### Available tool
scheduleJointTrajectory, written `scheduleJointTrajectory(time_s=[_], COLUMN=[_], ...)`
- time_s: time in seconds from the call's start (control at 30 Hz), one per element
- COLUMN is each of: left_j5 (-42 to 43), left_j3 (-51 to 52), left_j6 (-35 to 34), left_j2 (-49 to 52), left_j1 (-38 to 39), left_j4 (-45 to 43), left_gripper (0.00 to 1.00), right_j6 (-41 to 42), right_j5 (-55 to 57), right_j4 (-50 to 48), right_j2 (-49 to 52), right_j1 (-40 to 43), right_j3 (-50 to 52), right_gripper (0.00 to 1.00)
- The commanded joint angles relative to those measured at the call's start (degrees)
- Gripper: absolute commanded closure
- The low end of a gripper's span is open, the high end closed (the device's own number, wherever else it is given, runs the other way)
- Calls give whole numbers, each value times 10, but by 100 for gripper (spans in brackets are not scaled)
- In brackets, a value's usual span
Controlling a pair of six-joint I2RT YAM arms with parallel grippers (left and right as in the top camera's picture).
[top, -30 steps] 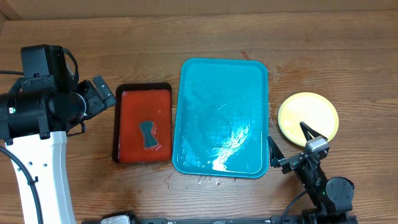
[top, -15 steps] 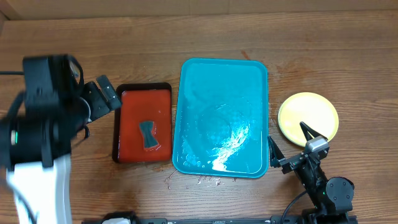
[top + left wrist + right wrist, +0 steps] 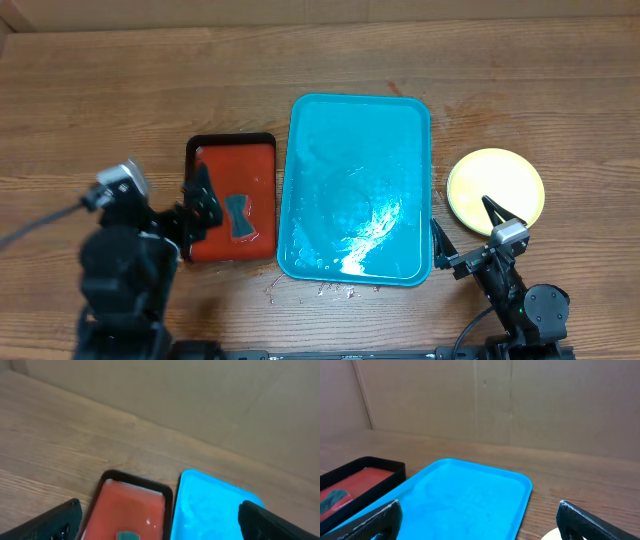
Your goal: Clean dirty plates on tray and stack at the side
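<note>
The turquoise tray (image 3: 355,120) lies mid-table with no plates on it, only wet sheen. It also shows in the left wrist view (image 3: 210,507) and the right wrist view (image 3: 465,495). A pale yellow-green plate (image 3: 495,180) sits on the table right of the tray; anything under it is hidden, and no light blue plate shows. Its edge shows in the right wrist view (image 3: 554,535). My left gripper (image 3: 203,205) is open and empty over the left edge of the red tray. My right gripper (image 3: 465,232) is open and empty between the turquoise tray and the plate.
A red tray with a black rim (image 3: 230,150) lies left of the turquoise tray, with a dark teal sponge-like piece (image 3: 238,215) in it. Small crumbs (image 3: 335,290) lie on the wood in front of the turquoise tray. A cardboard wall (image 3: 510,400) stands behind the table.
My left arm has swung from the far left down to the front left, bringing its gripper over the red tray's left edge. The right arm, the plate and both trays have not moved.
</note>
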State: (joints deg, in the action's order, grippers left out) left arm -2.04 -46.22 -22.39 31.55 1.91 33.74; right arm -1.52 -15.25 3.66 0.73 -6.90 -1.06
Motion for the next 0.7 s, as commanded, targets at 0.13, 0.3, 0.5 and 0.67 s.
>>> scheduleJointTrajectory(time_s=[0.13, 0.3, 0.5, 0.67], left_j5=[32, 31, 32, 31], left_j3=[179, 285, 378, 435], left_j6=[56, 57, 57, 57], left_j2=[-169, -257, -314, -314], left_j1=[3, 3, 3, 3], left_j4=[-124, -196, -258, -305], left_gripper=[0, 0, 0, 0], right_j6=[0, 0, 0, 0], right_j5=[-3, -3, -3, -3], right_j4=[-4, -4, -4, -4], right_j2=[-6, -6, -6, -6], right_j1=[-4, -4, -4, -4], right_j3=[6, 6, 6, 6], right_gripper=[0, 0, 0, 0])
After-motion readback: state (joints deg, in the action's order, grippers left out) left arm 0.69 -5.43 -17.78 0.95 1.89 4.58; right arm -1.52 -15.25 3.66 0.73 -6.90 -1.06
